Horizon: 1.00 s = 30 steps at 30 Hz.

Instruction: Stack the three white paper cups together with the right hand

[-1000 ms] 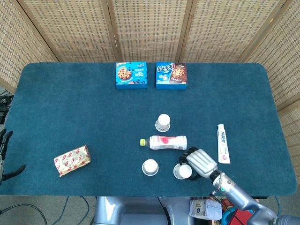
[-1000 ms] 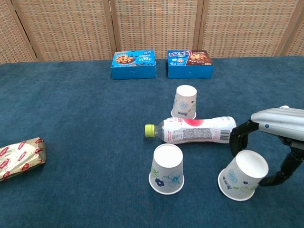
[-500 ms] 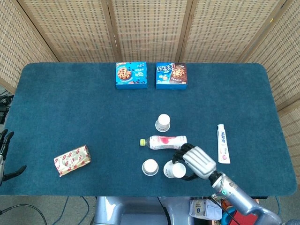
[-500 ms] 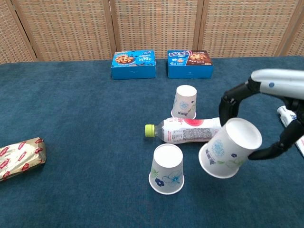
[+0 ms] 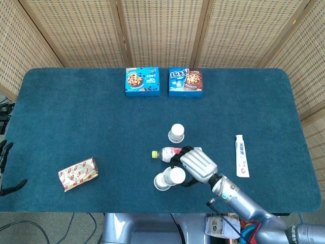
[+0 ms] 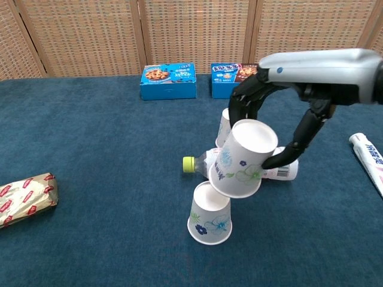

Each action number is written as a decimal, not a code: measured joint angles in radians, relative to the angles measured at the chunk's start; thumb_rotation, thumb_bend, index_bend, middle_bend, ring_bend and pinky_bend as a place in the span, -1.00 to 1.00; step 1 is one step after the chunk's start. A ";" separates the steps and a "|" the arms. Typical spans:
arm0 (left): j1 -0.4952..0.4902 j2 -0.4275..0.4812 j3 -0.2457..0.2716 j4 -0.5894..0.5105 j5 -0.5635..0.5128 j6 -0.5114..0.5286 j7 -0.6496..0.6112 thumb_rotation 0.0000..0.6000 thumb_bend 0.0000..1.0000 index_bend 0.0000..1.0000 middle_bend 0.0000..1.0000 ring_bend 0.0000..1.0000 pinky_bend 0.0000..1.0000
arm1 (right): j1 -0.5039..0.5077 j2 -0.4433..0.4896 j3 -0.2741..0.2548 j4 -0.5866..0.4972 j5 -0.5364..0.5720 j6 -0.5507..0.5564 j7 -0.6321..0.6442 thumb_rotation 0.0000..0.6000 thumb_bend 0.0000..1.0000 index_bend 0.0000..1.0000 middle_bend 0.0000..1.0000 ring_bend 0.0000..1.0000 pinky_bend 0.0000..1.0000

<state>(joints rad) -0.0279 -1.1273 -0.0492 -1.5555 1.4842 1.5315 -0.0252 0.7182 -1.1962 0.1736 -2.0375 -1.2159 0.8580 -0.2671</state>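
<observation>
My right hand [image 6: 281, 89] [image 5: 195, 163] holds an upside-down white paper cup [image 6: 242, 158] [image 5: 176, 176] in the air, tilted, just above and to the right of a second upside-down cup [image 6: 209, 213] [image 5: 162, 181] standing on the table. The third cup [image 6: 224, 128] [image 5: 176, 132] stands upside down further back, partly hidden behind the held cup in the chest view. My left hand [image 5: 6, 170] shows only as dark fingers at the left edge of the head view, off the table and holding nothing.
A plastic bottle [image 5: 165, 153] [image 6: 200, 165] lies on its side between the cups. Two biscuit boxes [image 5: 142, 81] [image 5: 186, 82] sit at the back. A foil snack pack [image 5: 77, 173] lies front left. A toothpaste tube [image 5: 241, 155] lies to the right.
My right hand lifted the cup off the table at the front right and carried it left and up, until it hangs over the front cup.
</observation>
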 measured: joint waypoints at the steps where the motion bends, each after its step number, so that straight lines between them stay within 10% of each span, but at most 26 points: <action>1: -0.001 0.001 0.000 0.001 -0.001 -0.002 -0.003 1.00 -0.73 -1.00 -1.00 -1.00 -1.00 | 0.011 -0.011 0.001 -0.004 0.022 -0.003 -0.024 1.00 -0.26 -0.03 0.05 -0.19 -0.43; 19: -0.003 0.009 0.001 0.001 0.001 -0.005 -0.021 1.00 -0.73 -1.00 -1.00 -1.00 -1.00 | 0.145 -0.134 -0.012 -0.032 0.280 0.059 -0.262 1.00 -0.26 -0.03 0.00 -0.19 -0.43; 30: -0.005 0.010 0.001 0.001 -0.003 -0.008 -0.023 1.00 -0.73 -1.00 -1.00 -1.00 -1.00 | 0.189 -0.113 -0.035 -0.049 0.342 0.040 -0.275 1.00 -1.00 -0.91 -1.00 -0.93 -0.83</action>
<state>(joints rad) -0.0327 -1.1170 -0.0487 -1.5546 1.4815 1.5236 -0.0485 0.9069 -1.3090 0.1383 -2.0868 -0.8738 0.8983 -0.5424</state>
